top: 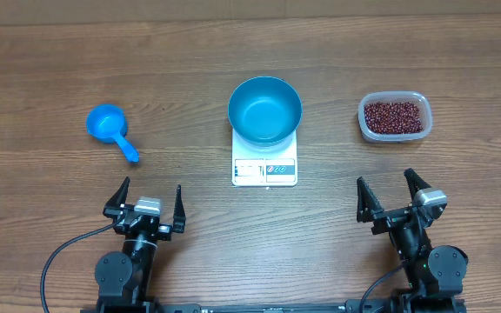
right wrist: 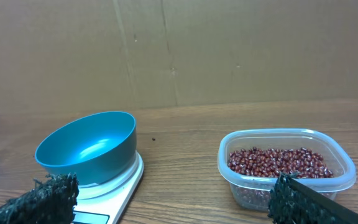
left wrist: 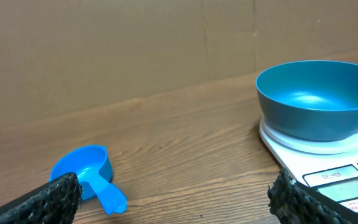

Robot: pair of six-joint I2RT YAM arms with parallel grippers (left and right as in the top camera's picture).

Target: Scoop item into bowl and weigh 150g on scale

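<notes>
The blue bowl (top: 264, 109) (left wrist: 319, 99) (right wrist: 87, 148) stands empty on the white scale (top: 264, 165) (left wrist: 347, 177) (right wrist: 114, 199) at the table's middle. Dark red-brown beans (top: 394, 117) (right wrist: 277, 163) fill a clear plastic tub (top: 393, 117) (right wrist: 347, 171) at the right. A small blue scoop (top: 110, 129) (left wrist: 86, 174) lies at the left, handle toward me. My left gripper (top: 150, 205) (left wrist: 176, 202) is open near the front edge, below the scoop, holding nothing. My right gripper (top: 393, 198) (right wrist: 173, 202) is open too, in front of the tub, with nothing between its fingers.
A cardboard wall (left wrist: 104, 50) (right wrist: 229, 50) closes off the far side of the wooden table (top: 59, 52). Bare wood lies between each gripper and the objects.
</notes>
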